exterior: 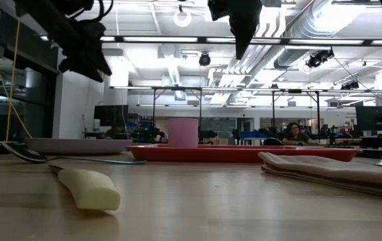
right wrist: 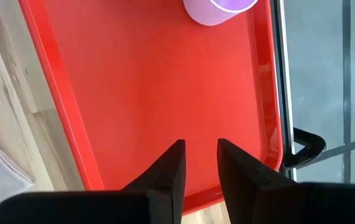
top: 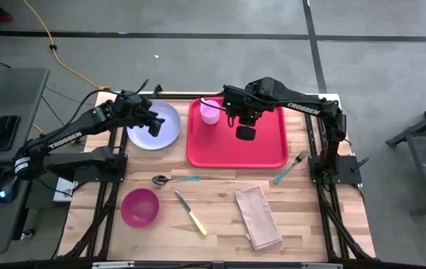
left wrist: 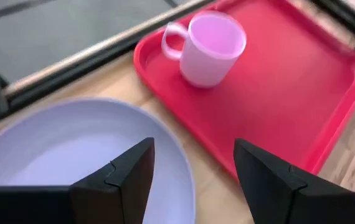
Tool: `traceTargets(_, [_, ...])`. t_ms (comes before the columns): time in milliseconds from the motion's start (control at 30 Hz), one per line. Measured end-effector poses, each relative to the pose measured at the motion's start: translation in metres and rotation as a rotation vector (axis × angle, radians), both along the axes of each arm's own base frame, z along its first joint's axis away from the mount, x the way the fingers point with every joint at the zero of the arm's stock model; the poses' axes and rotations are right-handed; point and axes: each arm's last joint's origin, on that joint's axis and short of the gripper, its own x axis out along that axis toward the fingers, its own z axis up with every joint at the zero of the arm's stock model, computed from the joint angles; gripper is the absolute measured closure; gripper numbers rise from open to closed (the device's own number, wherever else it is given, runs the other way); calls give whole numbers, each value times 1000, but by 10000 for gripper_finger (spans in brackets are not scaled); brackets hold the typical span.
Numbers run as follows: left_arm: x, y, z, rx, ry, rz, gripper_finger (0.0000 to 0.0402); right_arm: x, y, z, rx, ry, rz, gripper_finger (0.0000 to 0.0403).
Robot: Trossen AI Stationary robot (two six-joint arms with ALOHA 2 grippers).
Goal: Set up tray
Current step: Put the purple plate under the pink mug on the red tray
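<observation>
Nearest the low camera, a yellow-handled knife (exterior: 89,187) is seen lying on the wooden table (top: 220,217), with a folded napkin (top: 258,217) at about 3 o'clock from it. Seen from above, the red tray (top: 261,153) is set at 12 o'clock on the table, toward the far edge, and a pink mug (top: 210,110) stands in its far corner nearest the left arm. A lavender plate (top: 170,133) rests just beside the tray at its 9 o'clock. A spoon (top: 170,179), a magenta bowl (top: 139,207) and a fork (top: 293,166) are still off the tray.

The left gripper (left wrist: 193,171) is held above the plate's tray-side edge with its jaws spread wide and nothing between them. The right gripper (right wrist: 200,165) is held over the tray's bare middle, jaws parted only narrowly and empty.

Setting up is judged barely begun, as only the mug is on the tray. Two risks are judged. Both arms are crowded near the mug corner, so a collision could be caused if both are moved there together. The plate's thin rim is raised above the wood, so a slip, or the plate being shoved against the tray, could result from a shallow grasp.
</observation>
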Motion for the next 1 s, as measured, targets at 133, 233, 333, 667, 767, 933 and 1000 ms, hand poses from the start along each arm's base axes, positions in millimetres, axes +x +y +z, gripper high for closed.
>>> traceTargets(133, [-9, -6, -1, -26, 36, 1, 153, -2, -3, 2, -2, -7, -8, 332])
traceTargets(233, [-13, -9, -4, -59, 65, 10, 153, -10, -5, 10, -9, -32, -22, 332])
traceTargets(333, [-15, -11, -6, -84, 91, 16, 153, -22, -9, 23, -22, -75, -45, 332])
traceTargets(667, [-16, -12, -7, -94, 110, -29, 153, -70, -8, 66, -71, -244, -147, 332])
traceTargets(767, [-16, -13, -8, -100, 108, -62, 153, -82, -4, 76, -83, -286, -163, 332])
traceTargets(933, [-16, -14, -8, -120, 109, -82, 153, -99, 2, 89, -95, -342, -170, 332])
traceTargets(1000, [-16, -15, -9, -137, 107, -96, 153, -105, 3, 93, -97, -362, -181, 332])
